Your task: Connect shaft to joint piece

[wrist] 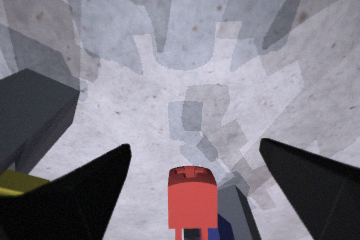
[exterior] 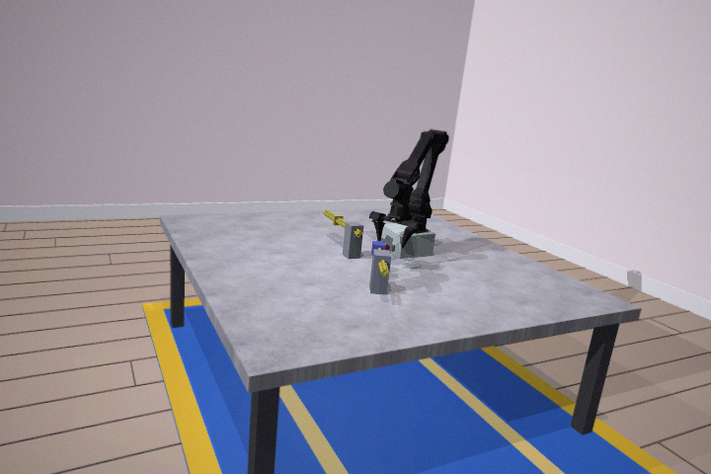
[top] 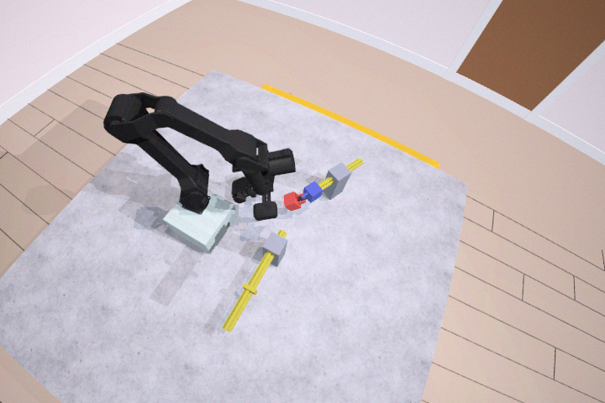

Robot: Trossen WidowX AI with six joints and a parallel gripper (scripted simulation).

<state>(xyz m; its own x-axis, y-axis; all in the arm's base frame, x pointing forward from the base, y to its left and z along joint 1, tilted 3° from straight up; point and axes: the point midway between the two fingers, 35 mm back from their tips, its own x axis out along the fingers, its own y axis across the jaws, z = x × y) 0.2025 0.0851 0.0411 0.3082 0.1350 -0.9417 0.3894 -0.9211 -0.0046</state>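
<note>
The grey mottled stone-look table top (top: 360,285) carries everything. On it the black six-joint arm (top: 179,128) rises from a pale green box-shaped base (top: 201,225) and bends down toward the red square joint piece (top: 293,200), the landmark here. The long yellow sliding shaft (top: 253,285) lies in front of the red piece, well apart from it, passing through a small grey block (top: 276,248); its near tip points roughly toward the red piece. Behind the red piece a taller grey block (top: 339,179) holds the fixed yellow shaft (top: 353,166), which runs through a blue cube-shaped link (top: 313,191) touching the red piece. The black parallel-jaw gripper (wrist: 195,165) hangs just beside and above the red piece, fingers spread wide, empty, with the red piece (wrist: 192,205) low between them and touching neither.
</note>
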